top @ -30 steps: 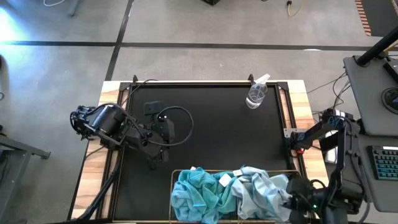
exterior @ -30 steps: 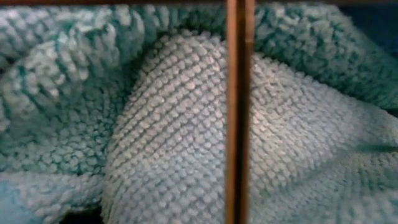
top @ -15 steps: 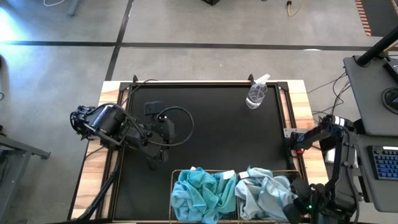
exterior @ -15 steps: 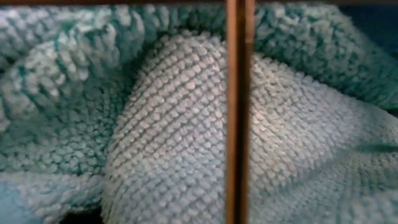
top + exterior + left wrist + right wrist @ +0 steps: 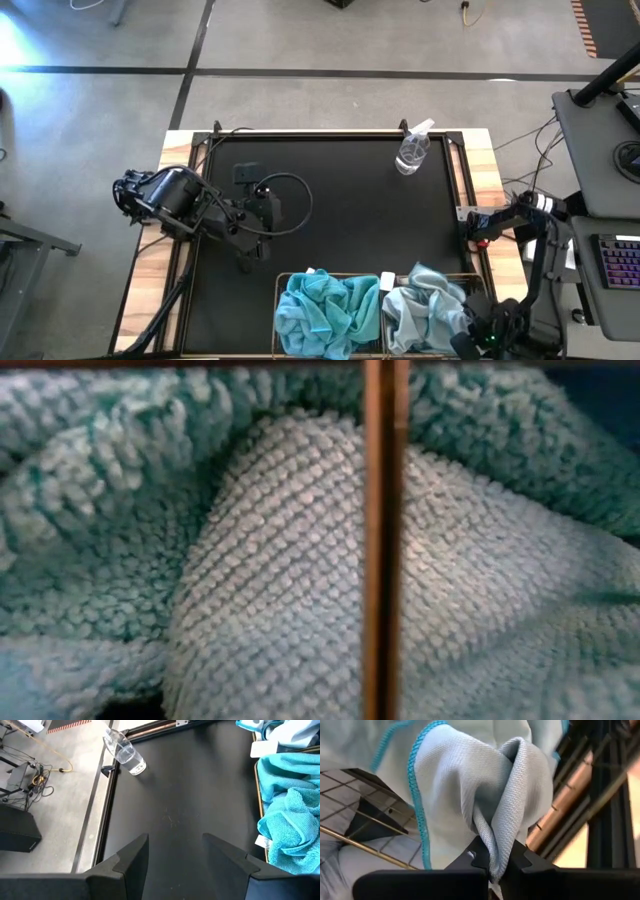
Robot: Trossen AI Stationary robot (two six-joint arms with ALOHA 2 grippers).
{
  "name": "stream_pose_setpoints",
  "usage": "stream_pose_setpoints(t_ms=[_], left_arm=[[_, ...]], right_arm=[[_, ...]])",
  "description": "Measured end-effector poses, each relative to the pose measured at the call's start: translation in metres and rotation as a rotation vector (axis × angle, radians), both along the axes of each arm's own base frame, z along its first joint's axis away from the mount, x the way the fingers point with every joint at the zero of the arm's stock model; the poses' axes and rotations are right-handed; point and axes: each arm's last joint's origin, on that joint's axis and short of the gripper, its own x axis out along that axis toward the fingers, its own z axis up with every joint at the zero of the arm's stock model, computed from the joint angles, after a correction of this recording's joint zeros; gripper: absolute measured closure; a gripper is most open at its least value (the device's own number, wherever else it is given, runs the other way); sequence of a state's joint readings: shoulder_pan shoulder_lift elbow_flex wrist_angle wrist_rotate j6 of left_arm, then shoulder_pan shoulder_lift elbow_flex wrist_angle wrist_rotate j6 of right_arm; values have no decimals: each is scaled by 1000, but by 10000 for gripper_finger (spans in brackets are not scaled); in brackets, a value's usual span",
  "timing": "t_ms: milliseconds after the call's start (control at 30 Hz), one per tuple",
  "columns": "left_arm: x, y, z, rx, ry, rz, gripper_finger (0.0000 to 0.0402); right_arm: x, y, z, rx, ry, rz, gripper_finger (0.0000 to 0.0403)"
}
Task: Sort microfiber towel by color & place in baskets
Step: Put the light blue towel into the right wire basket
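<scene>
Left of the baskets (image 5: 279,300), over the black table mat (image 5: 350,200), the left gripper (image 5: 174,851) hangs with its two dark fingers spread wide apart and nothing between them; the left arm lies along the mat's left edge. Beyond it, at the mat's far side from the baskets, a clear spray bottle (image 5: 412,150) stands upright.

At the near edge of the mat the two wire baskets stand side by side. The left basket is heaped with turquoise towels (image 5: 325,312), a small white tag showing at the heap's top. The right basket holds pale grey-blue towels (image 5: 425,312). The low view is filled by nubbly towel cloth pressed close behind a bronze wire (image 5: 381,540).

At the right basket's right end, the right gripper (image 5: 496,865) is closed, pinching a fold of a pale grey-blue towel with turquoise stitched edging (image 5: 470,785), with the basket's mesh beside it.
</scene>
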State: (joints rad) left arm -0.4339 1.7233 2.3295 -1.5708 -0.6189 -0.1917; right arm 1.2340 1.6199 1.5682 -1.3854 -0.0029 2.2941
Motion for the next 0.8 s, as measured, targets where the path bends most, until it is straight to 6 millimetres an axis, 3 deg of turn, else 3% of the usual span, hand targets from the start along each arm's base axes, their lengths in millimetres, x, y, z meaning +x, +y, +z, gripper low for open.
stream_pose_setpoints(t_ms=[233,400,800], left_arm=[[0,0,0,0,0,0,233],[0,0,0,12,6,-11,233],[0,0,0,10,5,-9,233]], right_arm=[[4,-4,-11,-133,-95,158,377],[5,-7,-14,-187,-135,170,356],[5,-6,-14,-182,-137,171,248]])
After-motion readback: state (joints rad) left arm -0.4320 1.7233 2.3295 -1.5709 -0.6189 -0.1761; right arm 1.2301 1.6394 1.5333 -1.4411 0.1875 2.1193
